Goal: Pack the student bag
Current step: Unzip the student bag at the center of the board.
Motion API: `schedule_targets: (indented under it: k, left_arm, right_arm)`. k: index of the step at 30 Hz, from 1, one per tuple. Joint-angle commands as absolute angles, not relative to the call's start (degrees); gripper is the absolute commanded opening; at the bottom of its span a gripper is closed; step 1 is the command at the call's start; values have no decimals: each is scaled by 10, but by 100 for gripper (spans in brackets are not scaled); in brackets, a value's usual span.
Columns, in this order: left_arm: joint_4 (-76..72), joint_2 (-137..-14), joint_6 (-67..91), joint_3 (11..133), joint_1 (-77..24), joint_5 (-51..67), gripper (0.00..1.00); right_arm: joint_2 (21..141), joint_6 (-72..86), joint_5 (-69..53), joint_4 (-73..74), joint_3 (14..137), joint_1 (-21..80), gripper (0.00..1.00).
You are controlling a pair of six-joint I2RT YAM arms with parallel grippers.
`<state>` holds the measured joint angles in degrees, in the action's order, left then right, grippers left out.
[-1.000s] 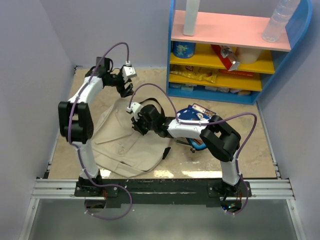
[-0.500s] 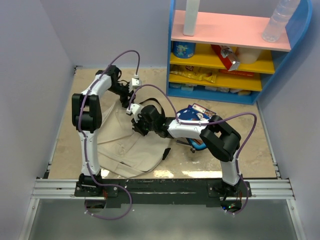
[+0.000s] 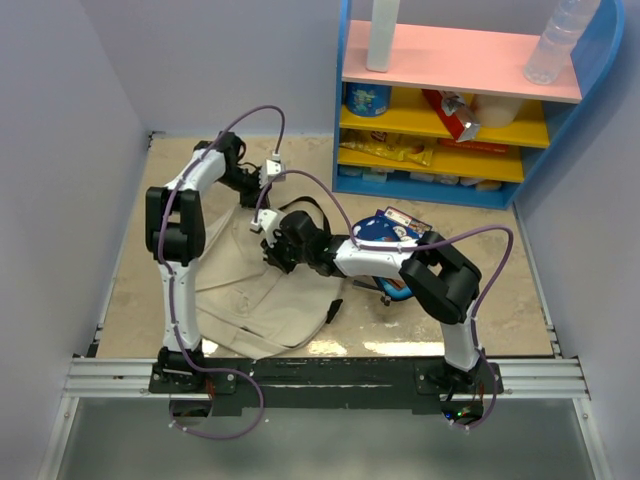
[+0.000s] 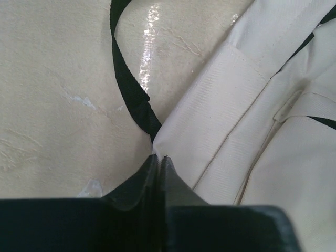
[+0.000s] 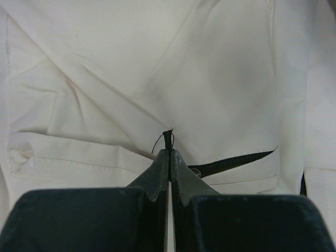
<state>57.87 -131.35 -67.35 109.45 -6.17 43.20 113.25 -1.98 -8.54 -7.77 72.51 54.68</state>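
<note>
The student bag is a beige canvas backpack lying flat on the left half of the table. My left gripper is at its far corner. In the left wrist view the left gripper is shut, pinching the bag at the corner where a black strap joins the fabric. My right gripper lies low over the bag's upper part. In the right wrist view the right gripper is shut on a small black zipper pull, beside a dark zipper line.
A blue shelf unit with pink and yellow boards holds snacks and a bottle at the back right. A printed book and a blue item lie right of the bag, under the right arm. Walls close in on both sides.
My left arm moved down to the bag's far corner, and its jaws closed there. The right arm and its grip stayed put.
</note>
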Motion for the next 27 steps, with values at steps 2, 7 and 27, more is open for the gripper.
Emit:
schedule_targets:
  k: [2,7,27]
  left_arm:
    - [558,-1287,-645,1067,-69,453,0]
    - [396,-1191,-537,925,-62,482,0]
    - [21,-1115,-170,816,-18,219,0]
  right_arm:
    - [1132,-21,-64,-81,756,555,0]
    - [1128,-12,-25,-98,752,563,0]
    - [1135,38,-22,-109,751,691,0]
